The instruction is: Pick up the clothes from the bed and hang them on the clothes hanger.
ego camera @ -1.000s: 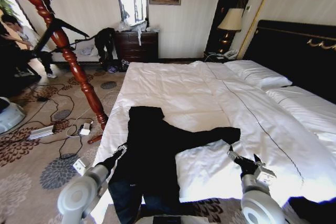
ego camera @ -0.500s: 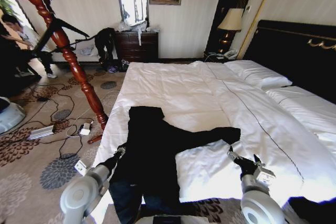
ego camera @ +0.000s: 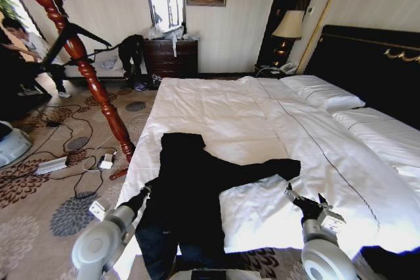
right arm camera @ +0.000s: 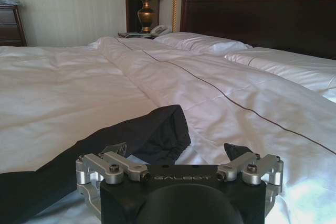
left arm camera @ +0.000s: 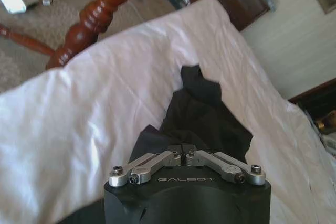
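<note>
Two claws: left claw closed on clothes, right claw spread wide

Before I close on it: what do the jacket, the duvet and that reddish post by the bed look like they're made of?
The jacket looks like soft matte black fabric: it lies limp with no shine. The duvet looks like smooth white cotton-type cloth, creased, with a thin dark seam; the fibre is uncertain. The post looks like turned, glossy varnished wood, with highlights on its rounded sections.
</note>
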